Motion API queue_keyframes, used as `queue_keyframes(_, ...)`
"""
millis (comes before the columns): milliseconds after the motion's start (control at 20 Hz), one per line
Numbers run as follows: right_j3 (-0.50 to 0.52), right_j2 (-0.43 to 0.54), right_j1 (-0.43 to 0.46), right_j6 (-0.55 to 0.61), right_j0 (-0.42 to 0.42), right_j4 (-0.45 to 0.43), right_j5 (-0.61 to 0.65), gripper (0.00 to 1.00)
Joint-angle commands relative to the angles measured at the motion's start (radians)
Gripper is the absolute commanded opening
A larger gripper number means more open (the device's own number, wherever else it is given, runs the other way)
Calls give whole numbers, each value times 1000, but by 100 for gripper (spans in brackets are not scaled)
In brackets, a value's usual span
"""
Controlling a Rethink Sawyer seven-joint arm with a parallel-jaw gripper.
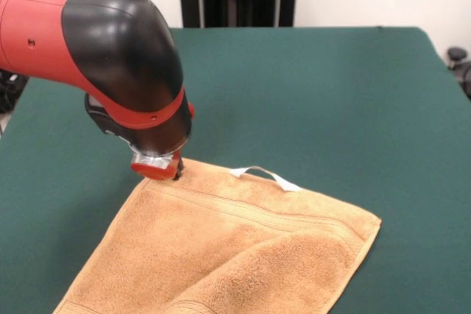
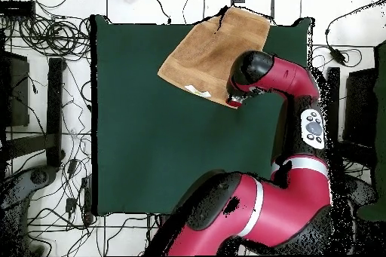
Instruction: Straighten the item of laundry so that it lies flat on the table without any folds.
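nearest the front camera lies the golden-tan towel (image 1: 243,248), spread on the dark green surface (image 1: 346,101) and running off the picture's bottom edge. it is not flat: a thick fold rises across its near part, with one layer lapped over another. woven band stripes run along the far hem, and a small white loop tag (image 1: 266,176) sticks out from that hem onto the green cloth. in the overhead view the towel (image 2: 215,54) sits at the surface's far edge from the robot's base, toward the right-hand corner, with one corner reaching or passing that edge. the fingers (image 1: 175,172) press down at the towel's far left corner in the front view, touching the cloth. they are mostly hidden under the red and black arm (image 1: 121,56), so it cannot be told how far apart they stand or whether they grip the towel. cables (image 2: 45,28) lie on the floor around the surface.
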Motion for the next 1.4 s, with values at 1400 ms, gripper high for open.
queue_keyframes(1400, 115, 49, 249, 179, -31, -49, -188, 0)
